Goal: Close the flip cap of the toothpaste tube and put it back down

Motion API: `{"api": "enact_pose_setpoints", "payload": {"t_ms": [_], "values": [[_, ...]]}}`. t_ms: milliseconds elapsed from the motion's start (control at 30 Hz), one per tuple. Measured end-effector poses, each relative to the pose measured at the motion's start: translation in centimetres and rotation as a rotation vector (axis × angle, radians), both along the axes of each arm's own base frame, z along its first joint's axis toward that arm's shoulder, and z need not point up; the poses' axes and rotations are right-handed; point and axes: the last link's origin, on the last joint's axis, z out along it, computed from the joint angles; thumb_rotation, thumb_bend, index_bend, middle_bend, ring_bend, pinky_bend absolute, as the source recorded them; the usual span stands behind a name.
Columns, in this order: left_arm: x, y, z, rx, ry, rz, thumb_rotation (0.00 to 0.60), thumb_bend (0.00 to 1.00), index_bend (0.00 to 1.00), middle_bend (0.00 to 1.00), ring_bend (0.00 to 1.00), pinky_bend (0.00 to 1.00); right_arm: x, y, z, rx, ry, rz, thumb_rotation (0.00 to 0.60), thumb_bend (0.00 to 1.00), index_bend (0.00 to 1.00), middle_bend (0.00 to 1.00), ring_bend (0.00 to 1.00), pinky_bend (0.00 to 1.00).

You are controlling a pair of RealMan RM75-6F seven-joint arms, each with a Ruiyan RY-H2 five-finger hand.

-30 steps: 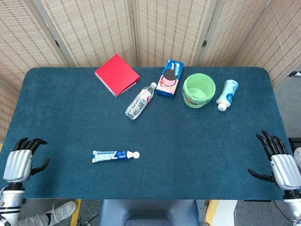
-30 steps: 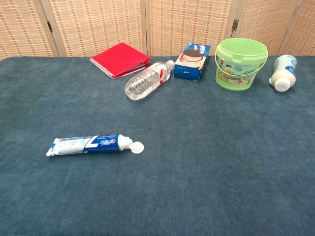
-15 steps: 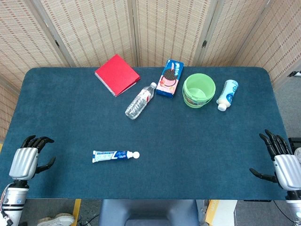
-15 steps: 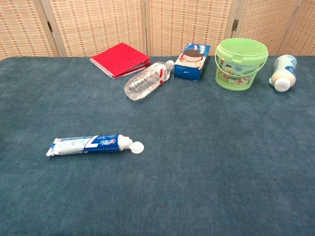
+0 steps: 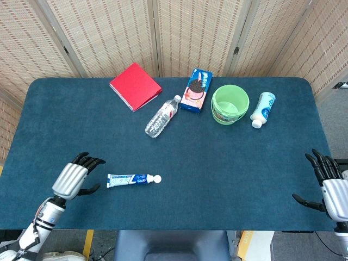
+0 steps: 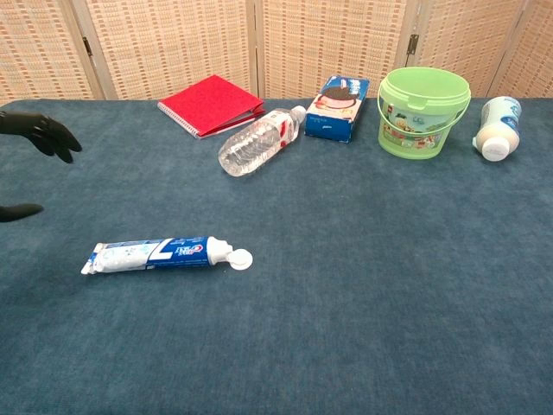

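Toothpaste tube flat near the tabletop's front-left edge, flip cap hinged open, untouched. Left hand just beside its tail, fingers spread and empty, probably shaping to grasp. Right hand idle, open, at front-right edge.

1. A staged test room: folding woven-rattan screen panels wall off the dark blue felt-covered surface.
2. Mixed household props sit in a row: red spiral notebook, green plastic bucket.
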Motion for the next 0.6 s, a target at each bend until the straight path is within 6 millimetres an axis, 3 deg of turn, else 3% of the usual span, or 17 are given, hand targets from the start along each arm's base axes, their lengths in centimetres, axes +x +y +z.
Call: {"api": "enact_pose_setpoints", "payload": {"t_ms": [267,600], "values": [[1.0,0.6,-3.8,-0.094,0.036,-0.059,0.600,0.29,0.21,0.32,0.27,0.17,-0.1,0.1,0.0,-0.002,0.001,-0.006,0.569,0.00,0.00,0.00,0.00,0.00],[0.1,1.6,-6.8,-0.096,0.123,-0.087,0.600,0.29,0.21,0.32,0.27,0.17,-0.1,0.1,0.0,-0.003,-0.006,-0.004,0.569,0.00,0.00,0.00,0.00,0.00]]}}
